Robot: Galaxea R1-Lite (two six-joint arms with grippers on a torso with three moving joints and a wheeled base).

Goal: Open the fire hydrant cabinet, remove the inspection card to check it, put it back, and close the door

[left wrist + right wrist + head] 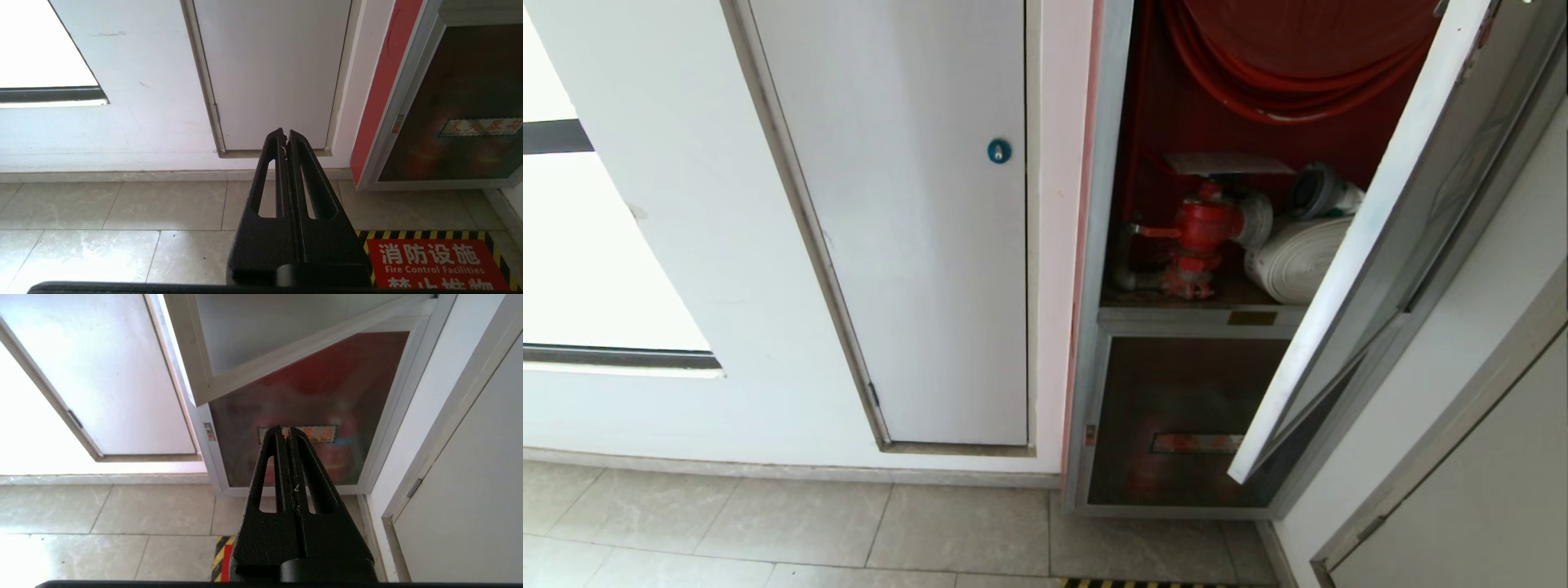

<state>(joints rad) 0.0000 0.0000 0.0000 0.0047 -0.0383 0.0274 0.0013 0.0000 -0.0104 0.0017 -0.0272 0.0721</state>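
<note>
- Standing against the wall, the fire hydrant cabinet (1104,245) shows its red inside.
- Its door (1347,269) hangs swung open to the right.
- A white rolled hose (1294,260) lies beside the red valve (1201,237).
- A flat sheet (1229,163), maybe the inspection card, rests on the valve.
- Left pincer (285,136): clenched, holding nothing, low above the floor.
- Right pincer (285,433): clenched, holding nothing, before the lower glass panel (359,396).

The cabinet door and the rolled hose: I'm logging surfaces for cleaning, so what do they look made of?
The door: probably aluminium, a pale brushed-silver frame around a panel. The rolled hose: likely woven fabric, matte white in flat coiled layers.
</note>
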